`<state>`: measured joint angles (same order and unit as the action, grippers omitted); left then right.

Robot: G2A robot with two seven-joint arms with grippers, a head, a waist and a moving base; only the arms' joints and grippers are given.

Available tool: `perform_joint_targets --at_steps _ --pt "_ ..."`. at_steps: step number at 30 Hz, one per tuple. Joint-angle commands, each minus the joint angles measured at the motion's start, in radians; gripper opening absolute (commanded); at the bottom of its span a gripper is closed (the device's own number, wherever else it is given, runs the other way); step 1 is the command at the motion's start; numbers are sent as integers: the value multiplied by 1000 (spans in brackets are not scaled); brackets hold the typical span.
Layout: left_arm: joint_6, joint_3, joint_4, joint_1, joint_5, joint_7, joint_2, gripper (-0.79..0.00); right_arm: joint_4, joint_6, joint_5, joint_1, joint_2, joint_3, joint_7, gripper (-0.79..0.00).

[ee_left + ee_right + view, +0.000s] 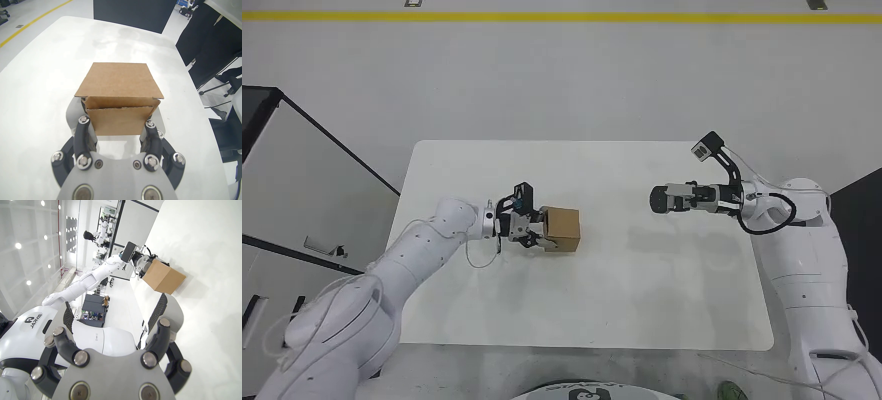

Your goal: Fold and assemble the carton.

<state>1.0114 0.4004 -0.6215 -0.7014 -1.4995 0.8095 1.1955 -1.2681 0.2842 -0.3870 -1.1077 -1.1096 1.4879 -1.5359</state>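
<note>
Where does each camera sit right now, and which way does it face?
Top view: above the arms, facing down on the table; both arms show, the left gripper at the carton, the right gripper apart from it.
Left wrist view: on the left wrist, facing along the left gripper at the carton it clamps.
Right wrist view: on the right wrist, facing across the table past the open right gripper at the left arm and carton.
Shared: all three show the carton.

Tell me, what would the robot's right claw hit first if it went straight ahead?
Probably the left arm, around its wrist; the open right gripper points roughly toward it, though the exact line is unclear.
</note>
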Motion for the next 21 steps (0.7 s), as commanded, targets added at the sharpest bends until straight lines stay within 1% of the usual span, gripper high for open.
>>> perform_joint_targets --at_steps 1,9,15,16,21 --pt "-3 -4 16 2 -1 2 8 -785 0 0 0 0 0 0 0 0" --pt "-12 -19 76 14 -17 11 36 -776 0 0 0 0 0 0 0 0" --pt "-18 -28 114 18 -24 17 55 -674 0 0 0 0 0 0 0 0" --pt "-19 -29 118 18 -24 18 57 -671 0 0 0 0 0 0 0 0" --pt "-22 -35 137 20 -27 21 66 -591 0 0 0 0 0 0 0 0"
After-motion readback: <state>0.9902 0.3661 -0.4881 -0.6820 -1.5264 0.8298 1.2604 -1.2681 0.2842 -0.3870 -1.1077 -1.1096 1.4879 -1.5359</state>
